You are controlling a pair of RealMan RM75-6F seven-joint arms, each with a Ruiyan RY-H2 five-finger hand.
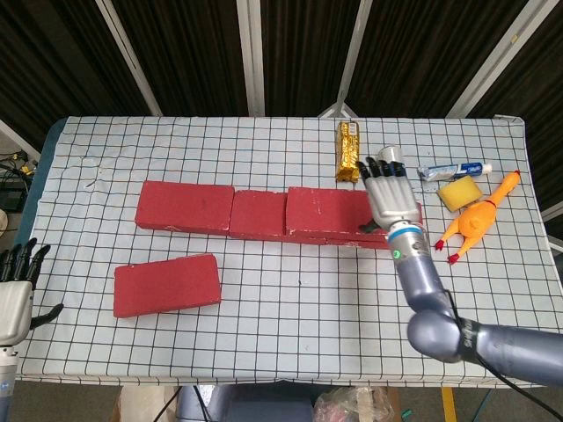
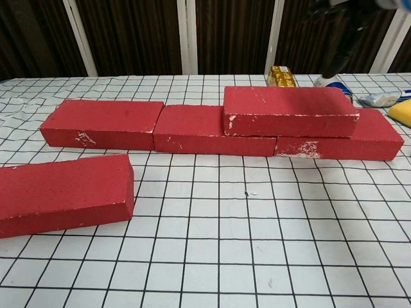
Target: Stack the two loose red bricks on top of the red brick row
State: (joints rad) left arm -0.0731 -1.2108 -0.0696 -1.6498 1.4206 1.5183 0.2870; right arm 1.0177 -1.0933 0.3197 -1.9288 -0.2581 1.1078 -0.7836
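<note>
One red brick (image 2: pixel 290 110) lies flat on top of the brick row (image 2: pixel 212 128), its long axis running left to right along the row, spanning the joint between the two right-hand bricks. Its edges are chipped white. The other loose brick (image 1: pixel 167 284) lies on the desk (image 1: pixel 290 325) in front of the row's left end, slightly skewed. The right hand (image 1: pixel 390 195) hovers above the row's right end, fingers spread, holding nothing. The left hand (image 1: pixel 16 290) hangs off the desk's left edge, fingers apart.

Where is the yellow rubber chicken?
The rubber chicken shows only in the head view, at the table's right edge, just below the yellow sponge and right of the brick row.
</note>
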